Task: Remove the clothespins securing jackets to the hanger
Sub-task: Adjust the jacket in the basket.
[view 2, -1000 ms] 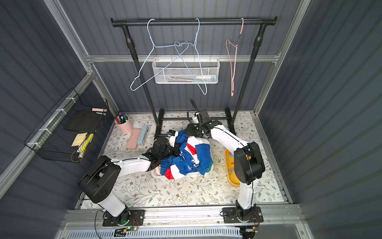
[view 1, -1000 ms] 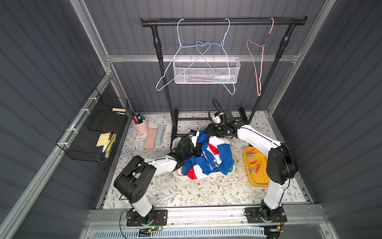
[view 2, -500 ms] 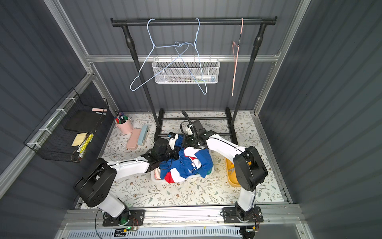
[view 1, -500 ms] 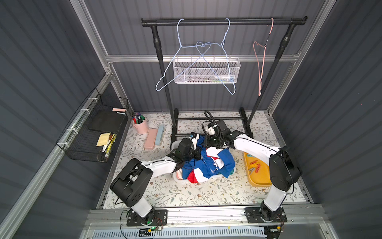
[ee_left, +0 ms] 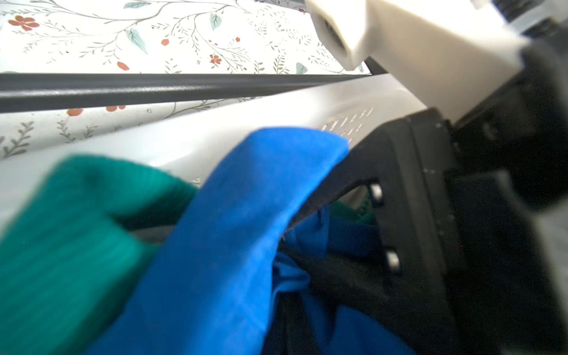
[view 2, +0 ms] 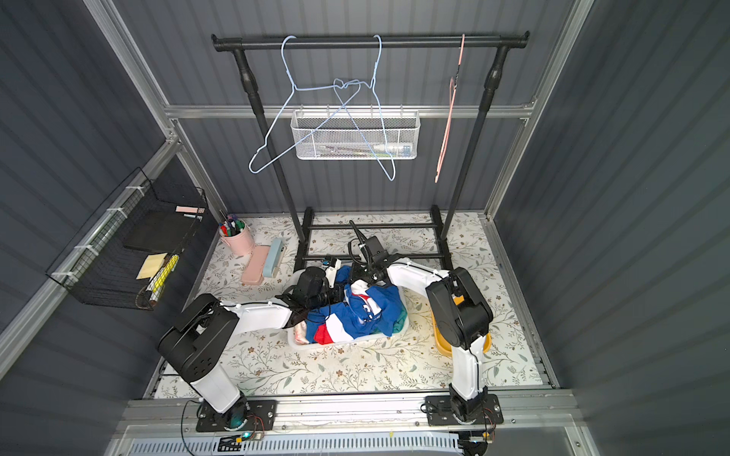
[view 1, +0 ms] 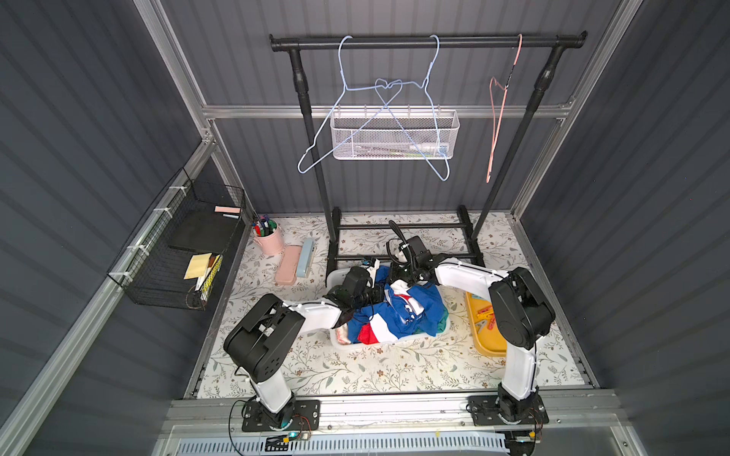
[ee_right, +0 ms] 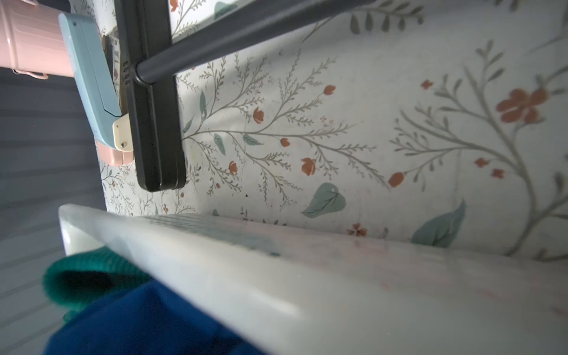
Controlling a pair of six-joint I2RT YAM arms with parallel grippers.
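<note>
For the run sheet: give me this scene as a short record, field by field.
rail: three hangers, all bare
jackets: heaped in the bin, blue-red-white one on top
clothespins: several in the tray, on the right arm's side of the bin
left gripper: shut, down in the heap
right gripper: shut, at the heap's far edge
held: cannot tell, cloth hides both tips

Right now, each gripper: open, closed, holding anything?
Left gripper: closed, against the red-white-blue jacket; held thing cannot be told.
Right gripper: closed, at the same jacket; likewise cannot be told.
</note>
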